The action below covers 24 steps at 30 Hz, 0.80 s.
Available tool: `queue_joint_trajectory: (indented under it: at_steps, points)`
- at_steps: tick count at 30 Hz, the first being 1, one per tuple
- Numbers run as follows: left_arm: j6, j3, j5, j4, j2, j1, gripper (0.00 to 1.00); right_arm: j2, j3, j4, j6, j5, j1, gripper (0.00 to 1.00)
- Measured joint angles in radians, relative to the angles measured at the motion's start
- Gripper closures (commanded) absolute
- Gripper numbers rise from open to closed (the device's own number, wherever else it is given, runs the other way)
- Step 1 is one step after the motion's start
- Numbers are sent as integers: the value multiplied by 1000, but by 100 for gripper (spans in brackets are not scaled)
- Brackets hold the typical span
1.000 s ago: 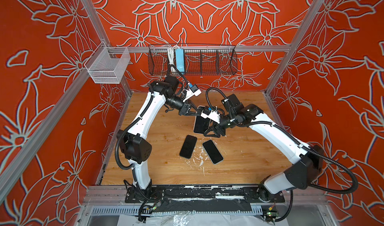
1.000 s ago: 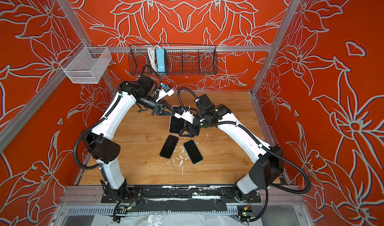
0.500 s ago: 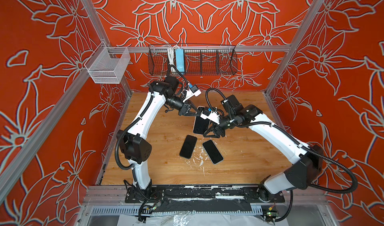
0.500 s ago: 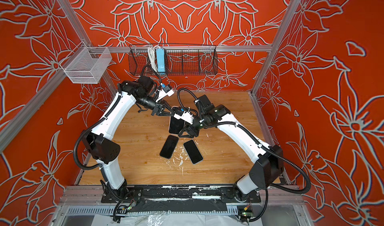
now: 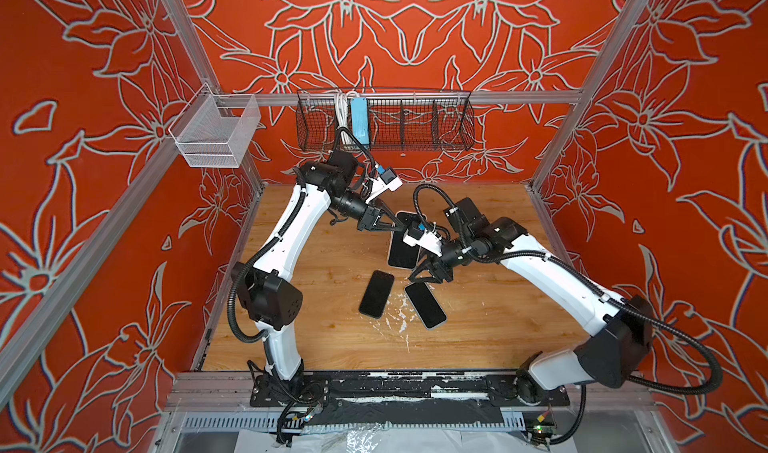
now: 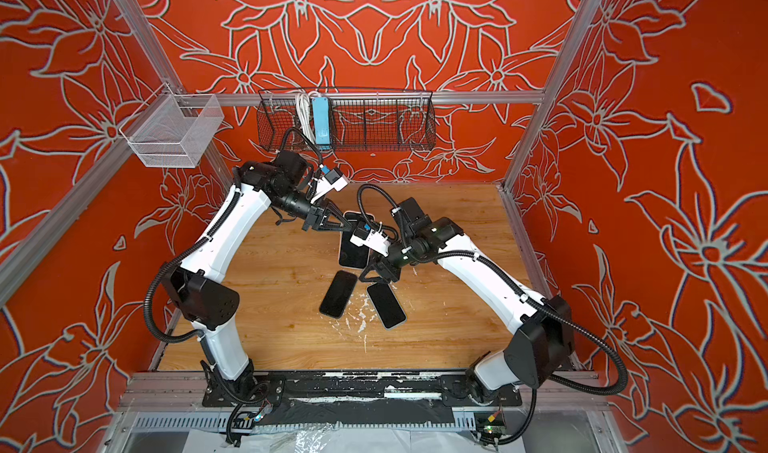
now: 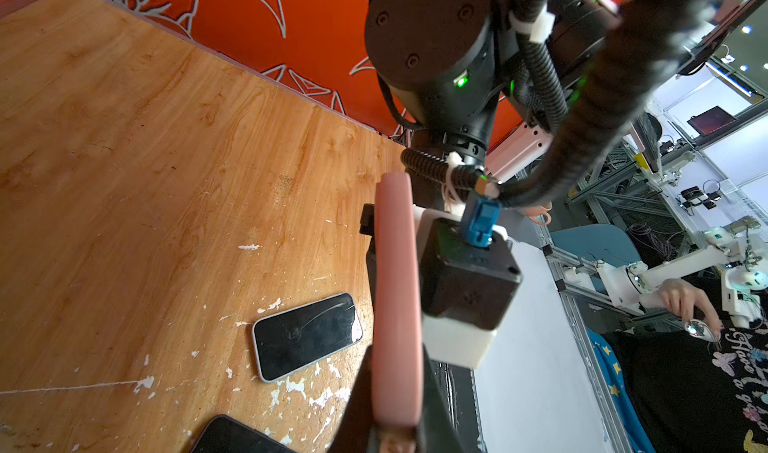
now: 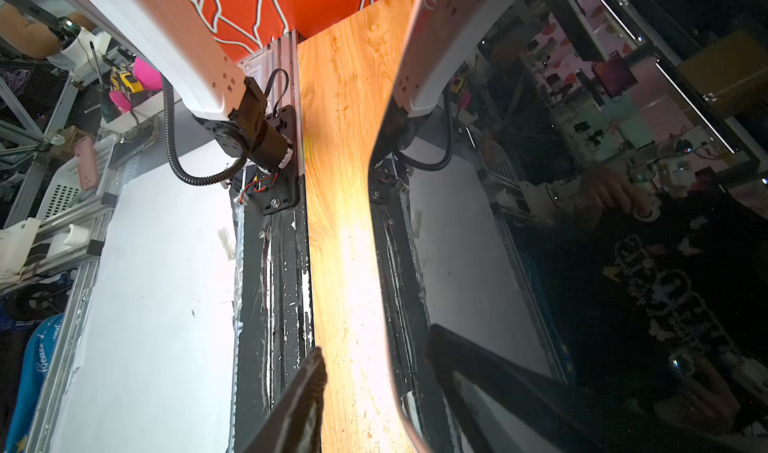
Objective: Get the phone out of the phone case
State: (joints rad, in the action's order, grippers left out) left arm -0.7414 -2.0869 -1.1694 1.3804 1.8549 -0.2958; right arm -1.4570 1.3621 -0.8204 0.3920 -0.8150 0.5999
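Note:
The phone (image 5: pixel 402 250) is dark-screened and sits in a pink phone case (image 7: pixel 395 288). It hangs tilted above the wooden table (image 5: pixel 498 330) near the middle in both top views. My left gripper (image 5: pixel 397 223) is shut on its far end; in the left wrist view the case's pink edge runs out from between the jaws (image 7: pixel 397 372). My right gripper (image 5: pixel 419 275) is at the phone's near end. In the right wrist view it (image 8: pixel 374 340) is open, straddling the pink-rimmed edge with one finger (image 8: pixel 305 397) clear of it and the glossy screen (image 8: pixel 582 243) beside the other.
Two bare dark phones lie flat just in front of the grippers, one (image 5: pixel 376 293) to the left and one (image 5: pixel 425 305) to the right, among white paint flecks. A black wire basket (image 5: pixel 415 126) hangs on the back rail and a white mesh basket (image 5: pixel 216 133) on the left side rail.
The right gripper's fingers have drawn closer together around the near end of the phone. The left arm and the phones on the table have not moved.

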Motion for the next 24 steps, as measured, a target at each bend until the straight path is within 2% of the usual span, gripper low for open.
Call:
queue_joint_trajectory:
  at_steps: [4, 8, 24]
  points:
    - [3, 0, -12, -3, -5, 0, 100, 16, -3, 10, -5, 5, 0, 65]
    - [14, 2, -21, -3, -6, 0, 100, 21, -3, 15, -4, 9, 0, 75]
    - [53, 7, -74, -22, -14, 2, 100, 61, -3, 26, -42, 27, 23, 96]
